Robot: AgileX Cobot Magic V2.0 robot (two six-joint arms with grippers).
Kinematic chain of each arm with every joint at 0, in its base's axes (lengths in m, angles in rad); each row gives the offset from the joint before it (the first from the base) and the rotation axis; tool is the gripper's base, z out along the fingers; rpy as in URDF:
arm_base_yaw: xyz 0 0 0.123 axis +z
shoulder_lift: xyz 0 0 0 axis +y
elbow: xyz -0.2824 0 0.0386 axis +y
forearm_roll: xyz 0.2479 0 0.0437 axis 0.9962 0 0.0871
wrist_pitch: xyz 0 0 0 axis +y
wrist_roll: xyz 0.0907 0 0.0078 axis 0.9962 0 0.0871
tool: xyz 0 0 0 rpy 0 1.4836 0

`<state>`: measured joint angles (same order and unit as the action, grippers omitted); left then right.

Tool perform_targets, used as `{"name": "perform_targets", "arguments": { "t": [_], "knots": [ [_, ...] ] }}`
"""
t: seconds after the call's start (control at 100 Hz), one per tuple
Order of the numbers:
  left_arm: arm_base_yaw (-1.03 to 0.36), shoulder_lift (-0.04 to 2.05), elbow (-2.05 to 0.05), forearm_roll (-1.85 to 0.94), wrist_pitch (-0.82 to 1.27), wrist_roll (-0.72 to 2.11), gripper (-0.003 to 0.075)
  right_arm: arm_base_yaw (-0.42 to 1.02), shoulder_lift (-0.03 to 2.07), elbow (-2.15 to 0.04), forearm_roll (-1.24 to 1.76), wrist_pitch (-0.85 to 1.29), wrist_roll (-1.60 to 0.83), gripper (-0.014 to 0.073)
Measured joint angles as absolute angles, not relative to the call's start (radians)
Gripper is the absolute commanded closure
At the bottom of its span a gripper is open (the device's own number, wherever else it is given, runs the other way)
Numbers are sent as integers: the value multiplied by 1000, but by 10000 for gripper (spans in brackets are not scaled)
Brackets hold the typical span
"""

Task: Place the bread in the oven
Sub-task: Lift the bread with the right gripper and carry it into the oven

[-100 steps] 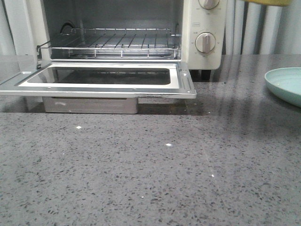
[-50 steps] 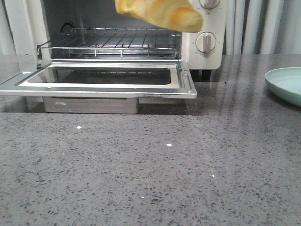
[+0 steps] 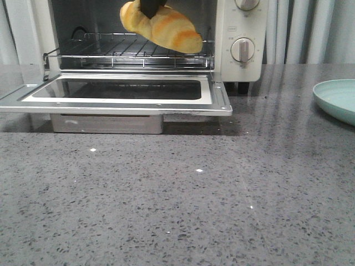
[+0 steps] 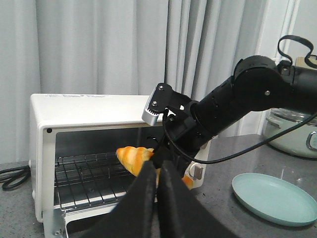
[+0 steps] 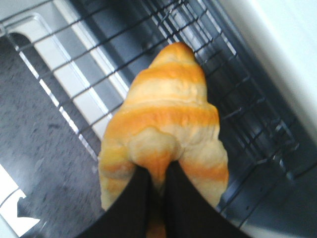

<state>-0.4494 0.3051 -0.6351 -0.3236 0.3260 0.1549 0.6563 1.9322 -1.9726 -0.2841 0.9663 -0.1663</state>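
The bread (image 3: pixel 163 26), a golden roll with browner stripes, hangs above the front of the wire rack (image 3: pixel 133 52) of the cream-white oven (image 3: pixel 238 39), whose door (image 3: pixel 119 91) lies open and flat. My right gripper (image 5: pixel 157 171) is shut on the bread (image 5: pixel 166 124); its black fingers (image 3: pixel 150 6) show at the top of the front view. The left wrist view shows the right arm (image 4: pixel 237 99) holding the bread (image 4: pixel 132 156) at the oven mouth. My left gripper (image 4: pixel 158 171) is shut and empty, held back from the oven.
A pale teal plate (image 3: pixel 338 98) sits on the grey counter to the right of the oven, also in the left wrist view (image 4: pixel 275 197). Two knobs (image 3: pixel 242 49) are on the oven's right panel. A white pot (image 4: pixel 292 134) stands far right. Grey curtains hang behind.
The bread came in from the upper right, then moved left and down to the oven opening, just above the rack's front.
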Motion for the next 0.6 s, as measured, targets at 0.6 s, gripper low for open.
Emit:
{"name": "perform_targets", "arguments": {
  "t": [0.6],
  "knots": [
    [-449,305,-635,-324,326,155,742,658,2011,-1979,-405,793,-170,638]
  ]
}}
